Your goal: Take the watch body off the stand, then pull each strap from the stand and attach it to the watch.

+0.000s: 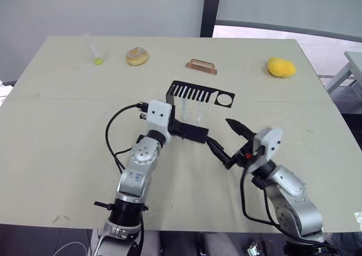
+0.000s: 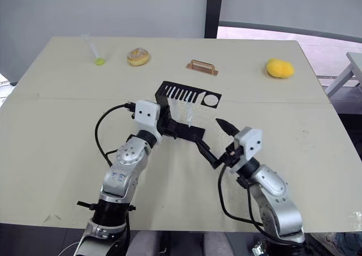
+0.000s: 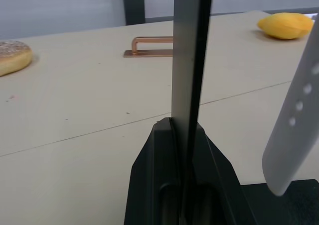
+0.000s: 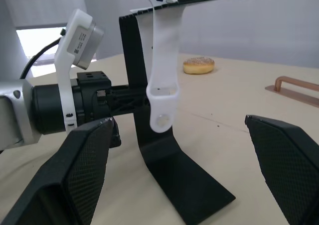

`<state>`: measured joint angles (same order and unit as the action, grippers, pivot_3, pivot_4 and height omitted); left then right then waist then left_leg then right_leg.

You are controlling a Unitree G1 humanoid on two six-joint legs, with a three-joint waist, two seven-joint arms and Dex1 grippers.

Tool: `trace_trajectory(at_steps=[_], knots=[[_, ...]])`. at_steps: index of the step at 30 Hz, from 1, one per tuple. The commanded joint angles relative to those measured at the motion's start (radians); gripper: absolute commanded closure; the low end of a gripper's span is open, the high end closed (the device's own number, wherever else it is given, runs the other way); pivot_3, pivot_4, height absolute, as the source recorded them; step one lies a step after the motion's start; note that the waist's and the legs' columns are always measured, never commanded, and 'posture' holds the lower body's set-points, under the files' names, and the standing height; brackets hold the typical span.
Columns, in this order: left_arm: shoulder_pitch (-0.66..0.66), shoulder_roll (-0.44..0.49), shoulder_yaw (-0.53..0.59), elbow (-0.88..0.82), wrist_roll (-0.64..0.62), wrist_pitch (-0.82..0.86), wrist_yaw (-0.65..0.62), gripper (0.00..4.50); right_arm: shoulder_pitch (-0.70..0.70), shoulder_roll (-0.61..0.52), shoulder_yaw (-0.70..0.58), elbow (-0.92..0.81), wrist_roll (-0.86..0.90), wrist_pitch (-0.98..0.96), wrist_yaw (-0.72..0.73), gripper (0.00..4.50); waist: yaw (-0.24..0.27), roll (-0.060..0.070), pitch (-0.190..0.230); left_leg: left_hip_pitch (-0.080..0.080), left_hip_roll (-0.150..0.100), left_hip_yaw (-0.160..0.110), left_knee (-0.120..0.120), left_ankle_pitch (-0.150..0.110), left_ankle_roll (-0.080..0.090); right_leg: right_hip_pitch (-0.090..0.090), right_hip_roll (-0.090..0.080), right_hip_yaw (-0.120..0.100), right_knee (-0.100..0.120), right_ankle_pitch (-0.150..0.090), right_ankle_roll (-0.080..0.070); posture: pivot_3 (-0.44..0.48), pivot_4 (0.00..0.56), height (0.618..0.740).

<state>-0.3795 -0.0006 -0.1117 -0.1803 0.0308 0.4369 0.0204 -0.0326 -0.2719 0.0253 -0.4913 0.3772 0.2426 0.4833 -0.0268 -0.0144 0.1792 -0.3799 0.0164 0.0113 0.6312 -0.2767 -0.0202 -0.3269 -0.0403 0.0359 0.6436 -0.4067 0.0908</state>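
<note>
The black stand [image 1: 198, 92] rests on the table, its slotted top plate with a round hole up and its flat foot [image 4: 199, 190] down. My left gripper [image 3: 182, 130] is shut on the stand's thin upright wall. Two white straps [image 1: 198, 113] hang from the slots. One strap [image 4: 162, 85] hangs beside the upright. The strap dotted with holes [image 3: 294, 120] hangs just beyond my left fingers. My right gripper [image 1: 226, 140] stands open to the right of the foot, its fingers [image 4: 75, 175] spread wide and holding nothing. The watch body is out of view.
Along the far side of the table [image 1: 56, 131] lie a clear tube with a green tip [image 1: 93, 49], a sugared donut [image 1: 137, 56], a copper handle bar [image 1: 201, 66] and a yellow fruit [image 1: 281, 67]. Cables loop beside both wrists.
</note>
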Motion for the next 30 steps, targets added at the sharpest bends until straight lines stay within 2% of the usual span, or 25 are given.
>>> trace_trajectory(at_steps=[1, 6, 11, 23, 26, 30], knots=[[-0.013, -0.014, 0.014, -0.017, 0.015, -0.015, 0.025, 4.43, -0.034, 0.039, 0.058, -0.066, -0.056, 0.038, -0.092, 0.00, 0.002, 0.000, 0.000, -0.002, 0.000, 0.000, 0.000, 0.000, 0.000, -0.001, 0.000, 0.000, 0.000, 0.000, 0.000, 0.000, 0.150, 0.740], [-0.011, -0.017, 0.012, -0.008, 0.019, -0.017, 0.026, 4.43, -0.099, 0.110, 0.122, -0.014, -0.155, 0.054, -0.193, 0.00, 0.001, -0.002, -0.001, -0.010, 0.000, 0.000, 0.003, 0.001, 0.000, -0.012, -0.001, 0.000, 0.005, 0.000, 0.000, 0.000, 0.150, 0.740], [-0.012, -0.018, 0.010, -0.004, 0.028, -0.012, 0.028, 4.43, -0.190, 0.174, 0.133, 0.069, -0.226, 0.059, -0.268, 0.00, 0.000, -0.002, -0.001, -0.011, 0.000, 0.001, 0.003, 0.002, 0.000, -0.014, -0.001, 0.000, 0.010, 0.000, 0.000, 0.000, 0.150, 0.740], [-0.012, -0.021, -0.002, -0.012, 0.035, -0.001, 0.022, 4.43, -0.275, 0.224, 0.146, 0.174, -0.249, -0.003, -0.258, 0.00, -0.001, -0.002, -0.001, -0.011, 0.000, 0.000, 0.003, 0.002, 0.000, -0.014, -0.001, 0.000, 0.013, 0.000, 0.000, 0.000, 0.150, 0.740], [-0.014, -0.021, -0.003, -0.011, 0.034, 0.004, 0.022, 4.50, -0.292, 0.234, 0.145, 0.194, -0.241, -0.016, -0.255, 0.82, -0.001, -0.002, -0.001, -0.011, 0.000, 0.000, 0.003, 0.002, 0.000, -0.014, -0.001, 0.000, 0.013, 0.000, 0.000, 0.000, 0.150, 0.740], [-0.017, -0.021, -0.004, -0.009, 0.034, 0.006, 0.019, 4.50, -0.304, 0.243, 0.143, 0.216, -0.228, -0.037, -0.241, 2.84, -0.001, -0.002, -0.001, -0.011, 0.000, 0.000, 0.003, 0.002, 0.000, -0.014, -0.001, 0.000, 0.013, 0.000, 0.000, 0.000, 0.150, 0.740]])
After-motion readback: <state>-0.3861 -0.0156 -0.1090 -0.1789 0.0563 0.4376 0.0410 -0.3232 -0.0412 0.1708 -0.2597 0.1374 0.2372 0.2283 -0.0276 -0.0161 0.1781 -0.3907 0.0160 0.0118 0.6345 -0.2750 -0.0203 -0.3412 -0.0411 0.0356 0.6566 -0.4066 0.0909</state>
